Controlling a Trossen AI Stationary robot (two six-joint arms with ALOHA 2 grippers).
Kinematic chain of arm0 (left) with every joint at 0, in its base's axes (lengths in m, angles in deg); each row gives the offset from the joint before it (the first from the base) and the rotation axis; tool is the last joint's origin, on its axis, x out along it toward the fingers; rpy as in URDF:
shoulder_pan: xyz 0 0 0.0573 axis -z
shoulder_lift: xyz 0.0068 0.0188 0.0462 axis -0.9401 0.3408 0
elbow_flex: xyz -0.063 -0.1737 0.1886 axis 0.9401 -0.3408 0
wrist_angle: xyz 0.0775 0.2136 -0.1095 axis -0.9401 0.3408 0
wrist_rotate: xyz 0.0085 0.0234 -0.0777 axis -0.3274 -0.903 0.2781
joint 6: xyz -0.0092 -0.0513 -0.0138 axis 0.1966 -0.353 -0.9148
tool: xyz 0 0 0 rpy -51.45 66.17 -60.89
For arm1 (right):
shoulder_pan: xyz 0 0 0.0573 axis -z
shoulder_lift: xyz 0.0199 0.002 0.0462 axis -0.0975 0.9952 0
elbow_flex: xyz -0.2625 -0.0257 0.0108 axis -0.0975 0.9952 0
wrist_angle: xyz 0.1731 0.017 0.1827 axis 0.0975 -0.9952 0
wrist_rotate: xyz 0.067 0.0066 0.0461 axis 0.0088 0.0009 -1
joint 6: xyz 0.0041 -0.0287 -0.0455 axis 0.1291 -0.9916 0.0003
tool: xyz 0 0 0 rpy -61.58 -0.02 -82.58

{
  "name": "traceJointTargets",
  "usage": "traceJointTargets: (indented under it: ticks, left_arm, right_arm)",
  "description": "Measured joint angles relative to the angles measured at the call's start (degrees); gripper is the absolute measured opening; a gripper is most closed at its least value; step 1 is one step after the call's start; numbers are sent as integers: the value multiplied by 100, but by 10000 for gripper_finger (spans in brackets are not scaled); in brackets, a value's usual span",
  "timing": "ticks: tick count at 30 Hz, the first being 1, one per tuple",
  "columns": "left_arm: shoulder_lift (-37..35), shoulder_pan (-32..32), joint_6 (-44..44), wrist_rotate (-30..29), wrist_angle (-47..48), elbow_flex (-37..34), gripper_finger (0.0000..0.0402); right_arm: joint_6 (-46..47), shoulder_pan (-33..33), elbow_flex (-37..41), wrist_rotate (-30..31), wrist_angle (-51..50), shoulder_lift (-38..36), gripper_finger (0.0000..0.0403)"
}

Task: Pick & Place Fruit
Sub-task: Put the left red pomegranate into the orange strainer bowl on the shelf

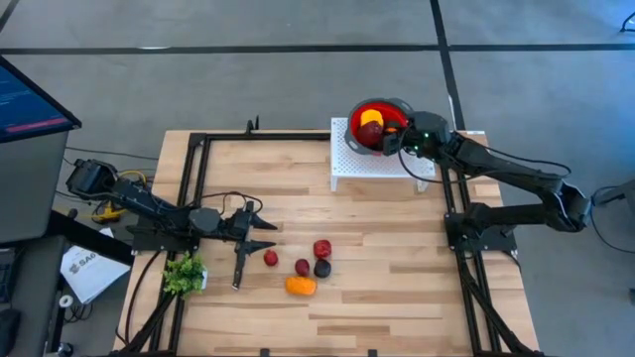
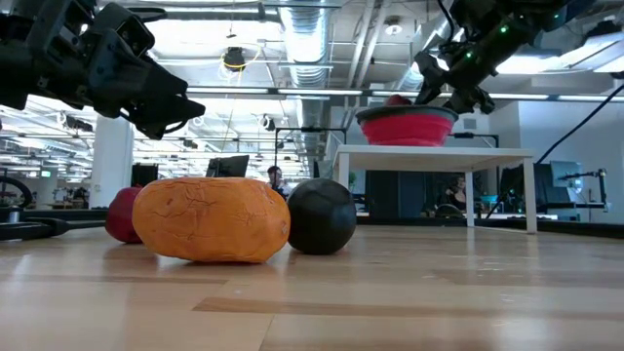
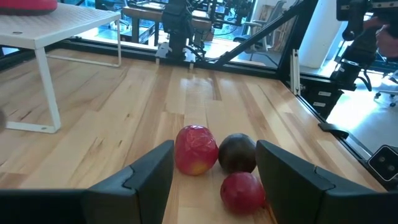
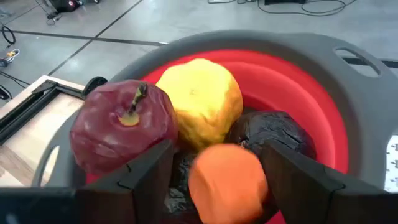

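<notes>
Fruit is split between two spots. Five small toy pieces lie on the light wooden desk (image 1: 397,288) below the middle of the high view: a small red round piece (image 1: 271,258), a larger shiny red apple (image 1: 322,248), a second small red piece (image 1: 302,267), a dark purple round piece (image 1: 322,268) and an oblong orange piece (image 1: 300,286), all close together. The rest sits in a red bowl with a grey rim (image 1: 349,117) on a white perforated stand (image 1: 342,164) at the upper middle of the frame: a dark red apple with a stem (image 4: 121,124), a yellow lumpy piece (image 4: 202,99), a dark purple piece (image 4: 273,134) and a smooth orange ball (image 4: 227,177).

The right gripper (image 1: 399,136) hangs over the bowl's right edge; its fingers (image 4: 146,171) stand apart on either side of the orange ball, not visibly pressing it. The left gripper (image 1: 260,224) hovers above the desk at the centre left of the high view, fingers (image 3: 149,174) spread wide, pointed toward the loose pieces and touching none.

A leafy green bunch (image 1: 184,275) lies at the lower left.
</notes>
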Motion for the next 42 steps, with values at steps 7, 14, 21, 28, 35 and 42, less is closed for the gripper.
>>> traceJointTargets:
  ticks: [7,14,21,28,35,42]
  left_arm:
    - [0,0,-2,0,2,0,218]
    - [0,0,-4,2,2,0,218]
    - [0,1,-20,20,4,1,218]
    - [0,2,-20,62,4,2,218]
    - [0,383,99,285,359,4,218]
    - [0,1162,-467,-592,2206,478,218]
  right_arm:
    - [-386,-144,-439,30,-27,0,238]
    - [-990,-1545,-712,956,-13,0,210]
    - [-1014,-4203,-714,2595,1,521,168]
    - [-222,-6065,-710,3296,348,1877,129]
    - [687,-6929,-710,3281,1167,3357,112]
    - [972,-7220,-710,3292,2576,4441,132]
